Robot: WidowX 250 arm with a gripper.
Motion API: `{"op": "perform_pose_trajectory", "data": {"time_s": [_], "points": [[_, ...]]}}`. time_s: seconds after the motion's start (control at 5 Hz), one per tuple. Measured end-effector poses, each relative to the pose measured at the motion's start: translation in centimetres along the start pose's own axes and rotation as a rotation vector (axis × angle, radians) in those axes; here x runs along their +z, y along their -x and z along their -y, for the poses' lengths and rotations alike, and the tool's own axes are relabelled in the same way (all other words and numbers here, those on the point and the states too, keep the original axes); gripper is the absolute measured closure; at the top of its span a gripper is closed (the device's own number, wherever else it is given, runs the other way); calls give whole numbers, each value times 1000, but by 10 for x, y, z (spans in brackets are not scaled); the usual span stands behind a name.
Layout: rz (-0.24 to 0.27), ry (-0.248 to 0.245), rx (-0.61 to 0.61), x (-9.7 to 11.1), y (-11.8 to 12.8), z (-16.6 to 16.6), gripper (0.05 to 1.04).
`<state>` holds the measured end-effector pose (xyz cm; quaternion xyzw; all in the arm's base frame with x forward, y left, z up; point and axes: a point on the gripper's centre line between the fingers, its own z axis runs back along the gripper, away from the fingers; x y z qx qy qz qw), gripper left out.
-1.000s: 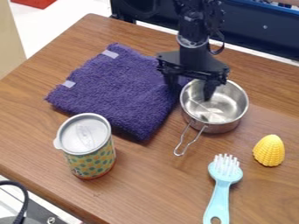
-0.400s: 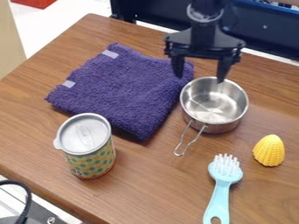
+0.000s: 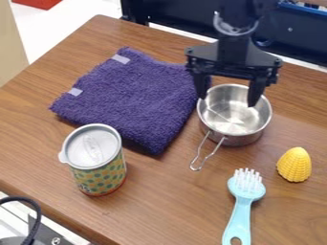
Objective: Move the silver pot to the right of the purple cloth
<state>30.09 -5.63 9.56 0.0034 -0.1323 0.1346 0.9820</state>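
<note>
Silver pot (image 3: 237,118): upright on the counter (image 3: 163,191), just right of the purple cloth (image 3: 131,98), handle (image 3: 203,156) toward the near side. Placement probably already satisfies the task.

My claw (image 3: 228,101) is wide and holds nothing, one finger by the pot's left rim, the other over the bowl.

Risks, my estimate: if I swing sideways this low, a fingertip could catch the rim and drag or tip the pot. If I descend, the finger nearer the cloth may snag its edge and bunch it. A pot pushed toward the near side could run its handle into the brush (image 3: 245,189); pushed toward the corn (image 3: 294,164), it might roll that away.

Versus earlier frames: claw has moved rightward, its fingers farther apart than in the first. Pot, cloth, brush, corn and lidded cup (image 3: 96,160) are unchanged.
</note>
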Motion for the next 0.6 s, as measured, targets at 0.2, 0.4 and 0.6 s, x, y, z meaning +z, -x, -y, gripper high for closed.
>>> {"op": "perform_pose_trajectory", "data": {"time_s": [0.2,0.4,0.6], "points": [[53,-33,36,-8,0,-25,85],[68,-76,91,-11,-7,-66,85],[62,-97,126,-12,-14,-102,85]]}}
